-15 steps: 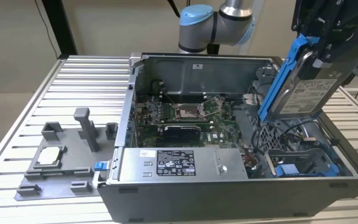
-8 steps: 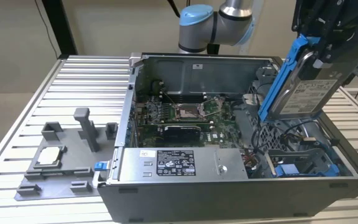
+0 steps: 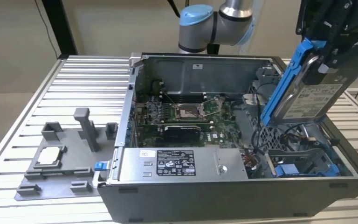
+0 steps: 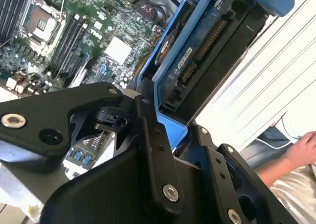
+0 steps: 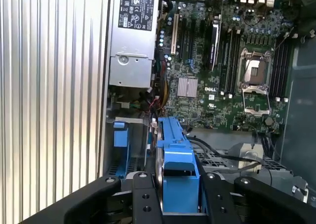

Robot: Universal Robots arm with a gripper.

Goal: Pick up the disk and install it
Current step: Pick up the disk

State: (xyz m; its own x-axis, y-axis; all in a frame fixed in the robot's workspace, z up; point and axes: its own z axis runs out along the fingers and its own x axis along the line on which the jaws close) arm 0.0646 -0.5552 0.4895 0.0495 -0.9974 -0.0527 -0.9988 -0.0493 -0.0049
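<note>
The gripper (image 3: 329,58) clamps the disk (image 3: 306,93) by its blue frame, tilted nearly upright at two o'clock in the exterior view, over the drive bay (image 3: 303,165) of the computer case (image 3: 229,200), likely to match its slot.

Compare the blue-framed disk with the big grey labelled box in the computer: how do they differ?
The disk hangs steeply tilted above the case, clamped in the jaws; the grey box lies flat, seated inside it. The disk is smaller and blue-framed; the grey box is bare metal. Both are grey, rectangular and carry printed labels.
</note>
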